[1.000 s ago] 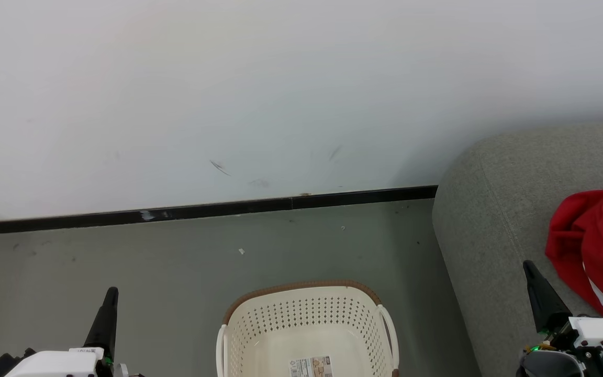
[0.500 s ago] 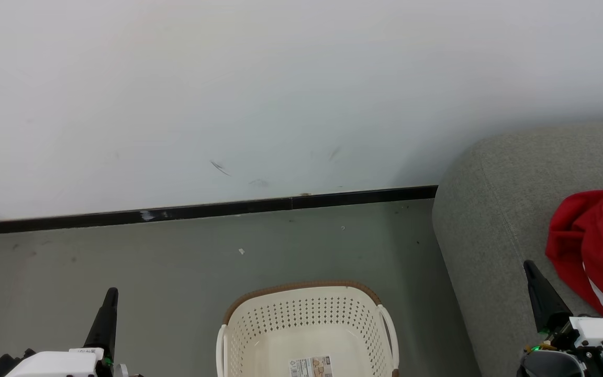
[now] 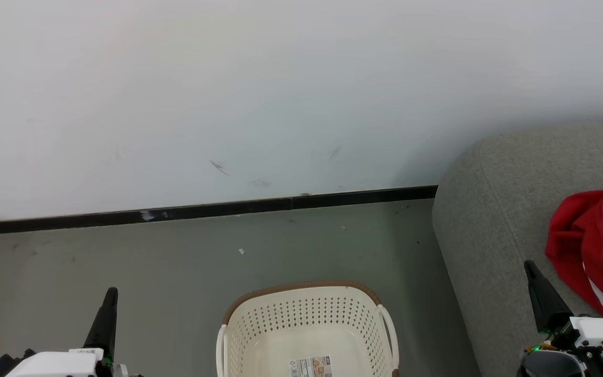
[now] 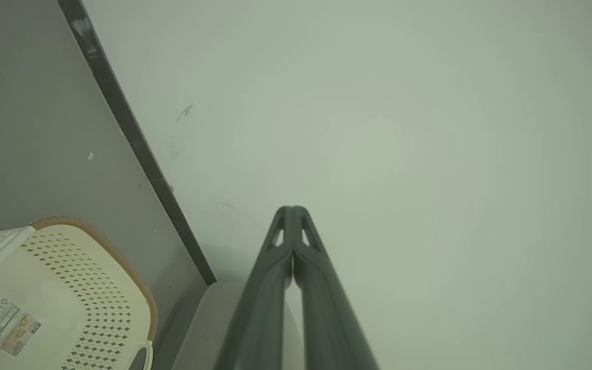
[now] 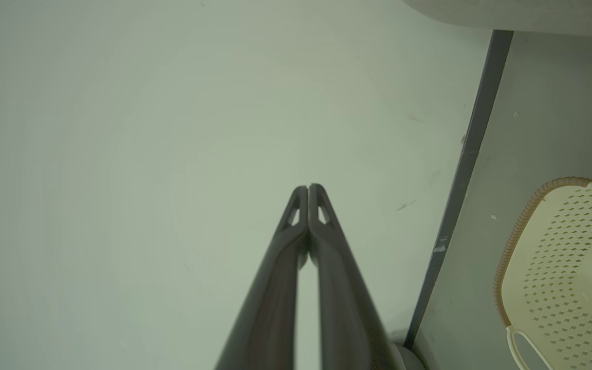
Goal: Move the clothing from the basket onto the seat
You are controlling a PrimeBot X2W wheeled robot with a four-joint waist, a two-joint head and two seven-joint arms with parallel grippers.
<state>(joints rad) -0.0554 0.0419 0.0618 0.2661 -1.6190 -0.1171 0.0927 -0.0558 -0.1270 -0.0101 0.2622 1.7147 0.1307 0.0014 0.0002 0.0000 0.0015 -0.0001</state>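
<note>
The bright red fabric clothing is heaped on the grey upholstered seat at right, the oval cream plastic basket at bottom centre is shown bare, and the left gripper and right gripper are held closed, empty, in the lower corners, nothing seemingly left to move.

White wrist housings, tapering dark end effector fingers, small green lights

The oval cream perforated plastic basket stands on the grey floor at six o'clock. The grey woven-fabric sofa lies at four o'clock, with the red soft-fabric garment on it.
</note>
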